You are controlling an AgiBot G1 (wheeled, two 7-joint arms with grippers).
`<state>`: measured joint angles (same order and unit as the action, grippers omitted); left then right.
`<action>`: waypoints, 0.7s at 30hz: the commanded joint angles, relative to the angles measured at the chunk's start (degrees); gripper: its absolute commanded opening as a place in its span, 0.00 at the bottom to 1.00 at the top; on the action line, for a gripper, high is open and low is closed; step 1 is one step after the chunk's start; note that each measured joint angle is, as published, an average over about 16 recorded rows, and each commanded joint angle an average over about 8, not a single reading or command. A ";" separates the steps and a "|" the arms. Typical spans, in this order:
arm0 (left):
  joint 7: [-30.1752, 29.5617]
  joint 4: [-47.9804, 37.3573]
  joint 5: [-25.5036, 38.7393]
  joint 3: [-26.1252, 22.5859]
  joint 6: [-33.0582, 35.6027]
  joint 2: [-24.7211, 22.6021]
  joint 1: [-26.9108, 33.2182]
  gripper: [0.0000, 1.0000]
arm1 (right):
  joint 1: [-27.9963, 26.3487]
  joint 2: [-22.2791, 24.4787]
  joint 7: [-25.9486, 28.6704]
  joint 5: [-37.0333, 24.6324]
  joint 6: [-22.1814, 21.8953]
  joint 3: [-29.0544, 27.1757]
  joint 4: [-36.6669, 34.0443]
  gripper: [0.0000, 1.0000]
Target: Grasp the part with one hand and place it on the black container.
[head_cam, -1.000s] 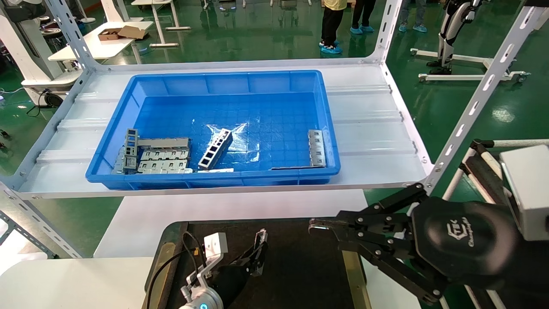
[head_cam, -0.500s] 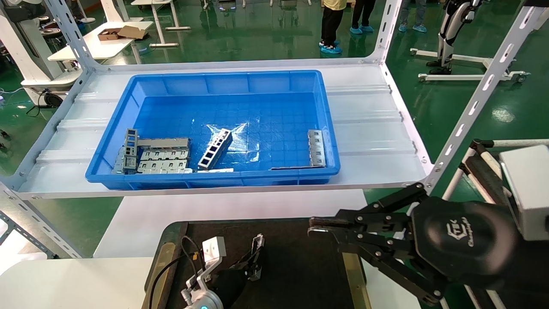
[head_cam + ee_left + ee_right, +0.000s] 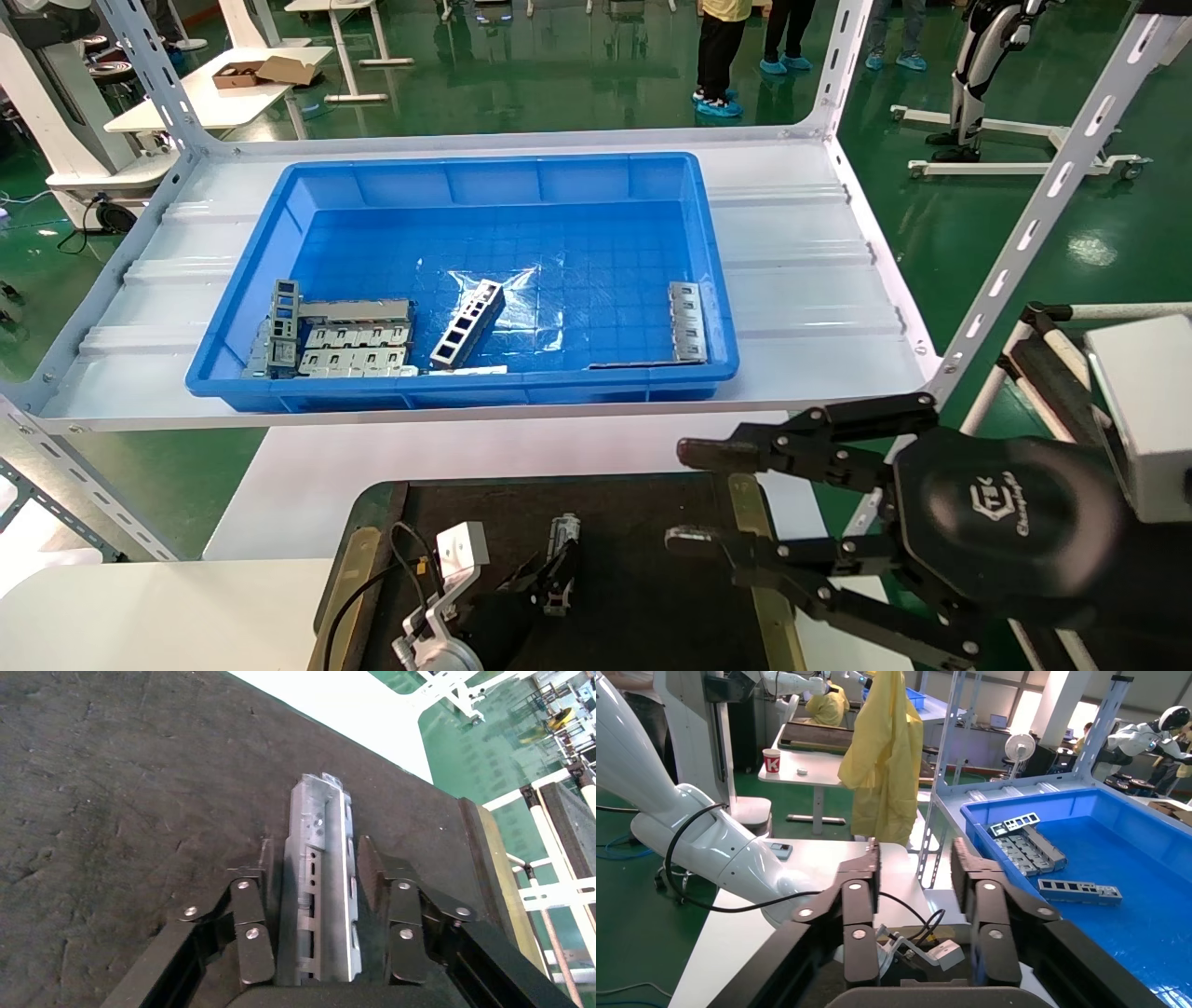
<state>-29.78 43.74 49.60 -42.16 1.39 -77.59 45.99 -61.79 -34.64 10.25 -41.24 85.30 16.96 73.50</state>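
Note:
The part is a slim silver channel bar lying on the black container. It lies lengthwise between the fingers of my left gripper. Those fingers are spread, with a thin dark gap on each side of the bar. In the head view the part pokes out beyond the left gripper, low over the black container. My right gripper hovers at the tray's right edge. It is open and empty, as the right wrist view of the right gripper also shows.
A blue bin sits on the white shelf behind the tray. It holds a ladder-like bar, slotted silver plates and another plate. A slanted shelf post stands at the right. Brass strips edge the tray.
The left gripper sank lower with the part and its fingers came off it. The right gripper's fingers went from shut to partly open.

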 commanded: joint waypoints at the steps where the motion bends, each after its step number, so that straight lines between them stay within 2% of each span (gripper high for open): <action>1: -0.05 0.31 -0.22 -0.26 -0.30 0.00 -0.23 1.00 | 0.00 0.00 0.00 0.00 0.00 0.01 0.00 1.00; 13: 0.32 1.70 -0.37 -0.98 0.09 0.63 -0.67 1.00 | -0.01 0.02 -0.02 0.03 -0.02 0.04 0.00 1.00; 21: 3.81 4.19 1.35 1.18 5.70 3.76 -2.15 1.00 | -0.02 0.03 -0.03 0.05 -0.03 0.07 0.00 1.00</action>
<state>-25.85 47.84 50.60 -40.74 7.80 -73.46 43.84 -61.80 -34.61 10.22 -41.19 85.27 17.03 73.50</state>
